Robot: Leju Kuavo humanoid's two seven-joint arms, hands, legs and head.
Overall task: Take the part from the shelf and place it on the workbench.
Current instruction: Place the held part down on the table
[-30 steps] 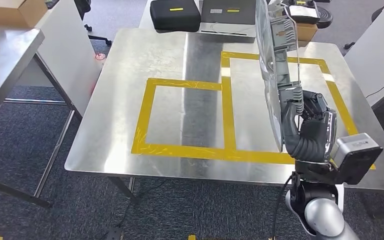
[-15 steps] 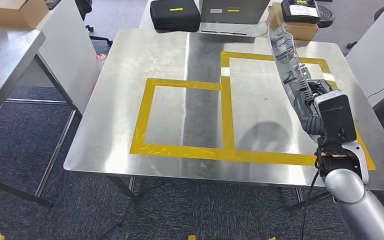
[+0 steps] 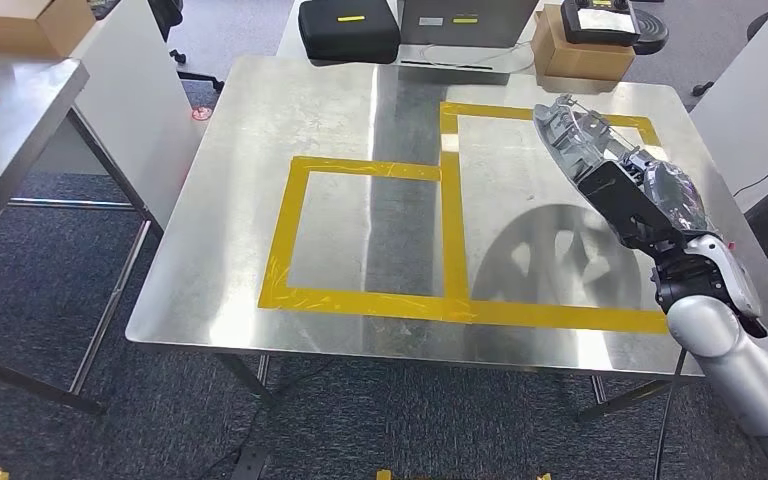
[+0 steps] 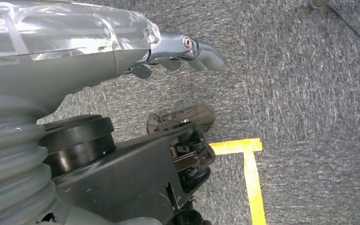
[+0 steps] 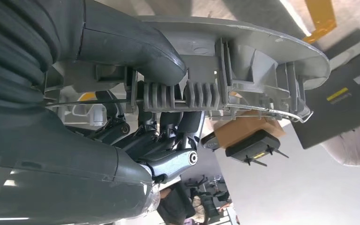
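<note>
- Black case (image 3: 350,29) beyond the far edge.
- Grey case (image 3: 457,22) just beside it.
- Cardboard box (image 3: 580,56) carrying a black controller (image 3: 600,19).
- Another box (image 3: 25,22) on the left table (image 3: 10,120).
- Yellow floor tape (image 4: 251,173) on grey carpet (image 4: 309,93).

left hand (image 4: 178,54): fingers loosely curled, holding nothing | below: grey carpet (image 4: 300,84) | yellow tape corner (image 4: 248,154)

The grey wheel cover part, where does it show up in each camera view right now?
Head view: part at the right, tilted above the workbench, held by the right hand.
Right wrist view: part across the frame, fingers gripping.
Left wrist view: absent.
Shared landmark: cardboard box.
</note>
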